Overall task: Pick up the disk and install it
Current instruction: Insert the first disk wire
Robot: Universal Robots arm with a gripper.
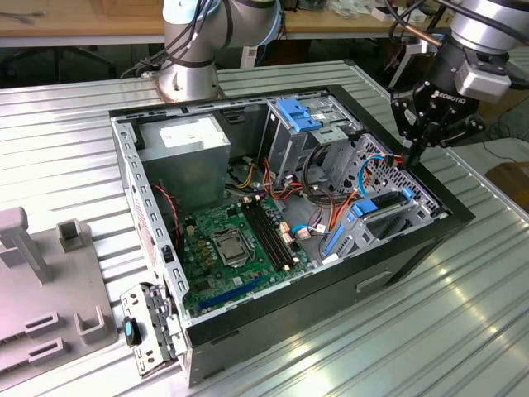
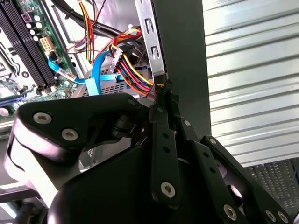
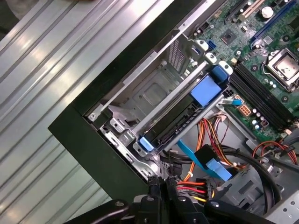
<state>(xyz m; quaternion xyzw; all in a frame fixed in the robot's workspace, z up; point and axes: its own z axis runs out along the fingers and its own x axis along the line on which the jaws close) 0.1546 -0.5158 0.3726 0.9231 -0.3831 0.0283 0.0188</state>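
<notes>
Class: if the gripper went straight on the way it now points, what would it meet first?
Probably the cable bundle beside the cage edge, just beyond the gripper, whose jaws are shut; depth is unclear.

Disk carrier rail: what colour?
Bright blue; the carrier rail on the disk shows best in the first wrist view.

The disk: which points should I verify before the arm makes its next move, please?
1. Disk lies in the drive cage: ok.
2. Disk seated fully home: cannot tell.
3. Gripper fingers shut, holding nothing: ok.
4. Tips clear of the coloured cables: not ok, the bundle sits right at them.
5. Case open above the cage: ok.
</notes>
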